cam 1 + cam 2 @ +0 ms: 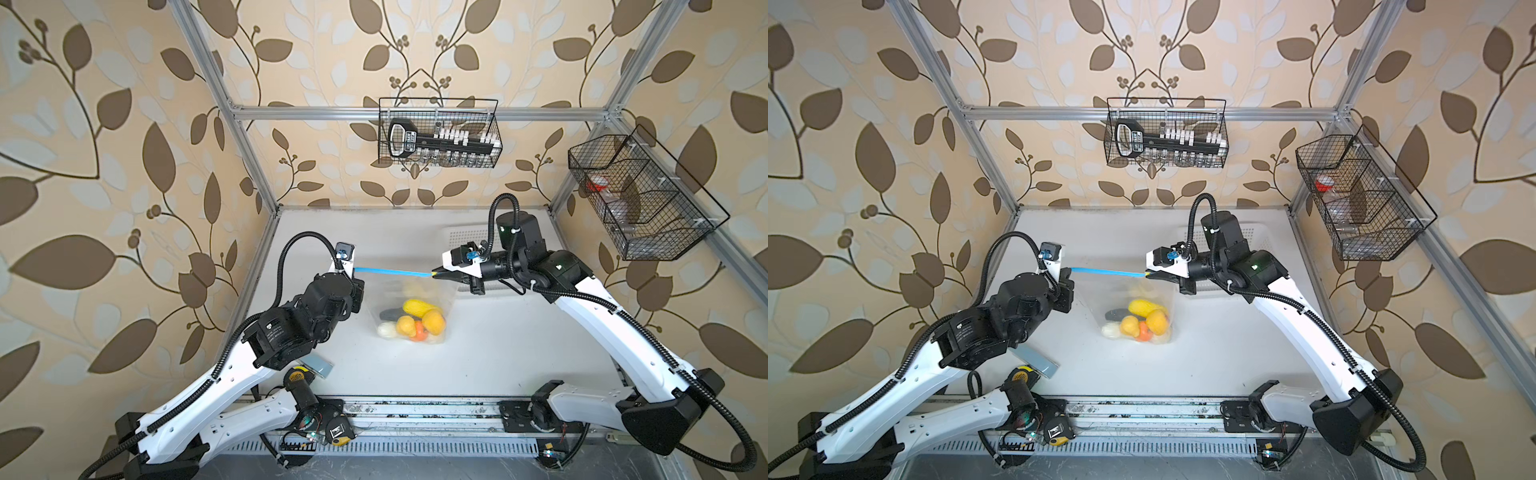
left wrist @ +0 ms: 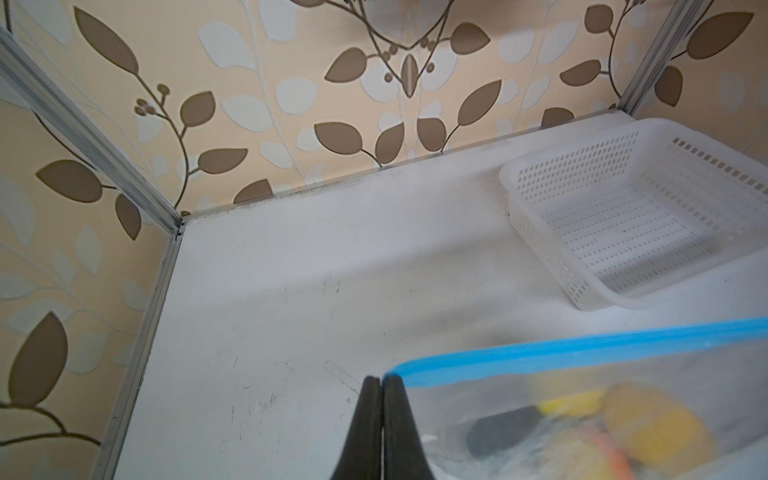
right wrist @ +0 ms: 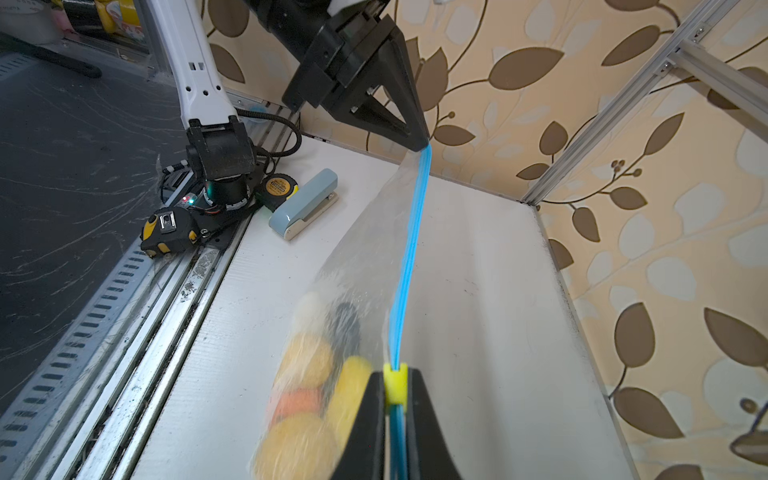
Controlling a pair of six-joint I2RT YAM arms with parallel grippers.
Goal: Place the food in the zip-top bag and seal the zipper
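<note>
Leaf-patterned walls [image 1: 104,124], aluminium frame [image 1: 415,113], white tabletop [image 1: 519,345] beneath zip-top bag [image 1: 386,291]

Non-task items. White tabletop [image 1: 498,353], bordered along the lower frame by a slotted metal rail [image 1: 415,409]. Leaf-patterned wallpaper [image 1: 104,124] covers the walls behind an aluminium frame [image 1: 415,113]. Upper centre in both top views: black wire basket [image 1: 415,160] hung on the crossbar, holding a black-handled tool [image 1: 401,137] and a row of white pieces [image 1: 453,135]. Right edge: a second, partitioned wire basket [image 1: 665,245] containing a red-topped item [image 1: 598,185], too small to identify. Centre right, at the back of the table: white perforated basket [image 2: 573,166], nothing lying in it. Lower left: pale blue stapler [image 3: 305,203] just beside a yellow-labelled tape measure [image 3: 279,188]; a black-and-yellow cased tool [image 3: 168,228] lies on the rail.
</note>
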